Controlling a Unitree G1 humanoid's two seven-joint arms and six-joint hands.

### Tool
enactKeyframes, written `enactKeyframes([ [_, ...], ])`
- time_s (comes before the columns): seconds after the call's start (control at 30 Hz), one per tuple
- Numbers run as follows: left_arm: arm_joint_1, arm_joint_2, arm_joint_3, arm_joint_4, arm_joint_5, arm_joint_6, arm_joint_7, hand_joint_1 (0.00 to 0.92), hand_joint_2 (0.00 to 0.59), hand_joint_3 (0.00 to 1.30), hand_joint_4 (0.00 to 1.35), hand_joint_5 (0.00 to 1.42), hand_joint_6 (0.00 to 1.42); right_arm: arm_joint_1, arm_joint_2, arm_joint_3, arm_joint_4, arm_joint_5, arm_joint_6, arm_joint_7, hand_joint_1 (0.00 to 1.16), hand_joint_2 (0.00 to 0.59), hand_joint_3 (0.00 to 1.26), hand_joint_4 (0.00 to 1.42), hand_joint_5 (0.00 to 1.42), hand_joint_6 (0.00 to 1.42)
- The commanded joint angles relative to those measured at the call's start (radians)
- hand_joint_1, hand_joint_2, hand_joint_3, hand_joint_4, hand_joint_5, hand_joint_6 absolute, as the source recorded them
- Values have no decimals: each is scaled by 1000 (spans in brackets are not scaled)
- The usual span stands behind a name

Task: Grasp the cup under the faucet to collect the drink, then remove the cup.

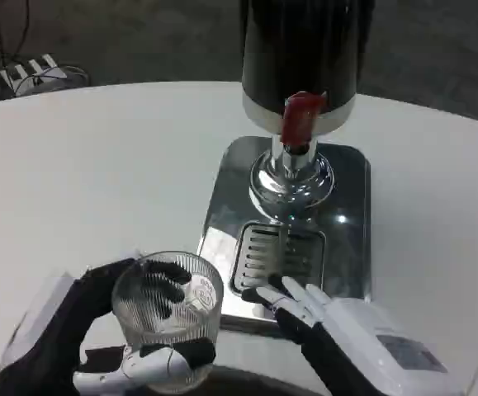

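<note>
On the round white table point(98, 157) stands one black drink dispenser point(305, 58) with a red tap lever point(300, 115) (cables lie on the grey floor beyond). Left hand point(98, 330) grips one ribbed clear glass cup in the air, near the chrome drip tray point(346, 231). Right hand point(305, 309) hovers over the tray's front edge, fingers extended, holding nothing.

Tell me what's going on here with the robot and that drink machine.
The robot's left hand grips a clear ribbed glass cup near the table's front edge, off to the left of the drink dispenser and not under its red tap. The right hand hovers with its fingers above the front edge of the dispenser's silver base, beside the drip grate, holding nothing. Whether the cup holds any drink is hard to tell.
</note>
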Motion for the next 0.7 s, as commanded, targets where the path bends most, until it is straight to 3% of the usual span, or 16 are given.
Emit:
enactKeyframes([
  [0.03, -7, 4, 8, -3, -9, -25, -1, 675, 0, 995, 1062, 1033, 805, -1, 46, 17, 10, 7, 7, -8, 690, 480, 133, 11, 0, 0],
  [0.53, -16, 4, 8, 15, -8, -28, 1, 675, 0, 995, 1062, 1033, 805, -9, 49, 11, 17, 13, 11, -4, 680, 486, 133, 18, 0, 0],
  [0.7, -55, 13, 13, 87, 3, -68, 13, 675, 0, 995, 1062, 1033, 805, -7, 48, 13, 22, 13, 16, 1, 679, 487, 133, 20, 0, 0],
])
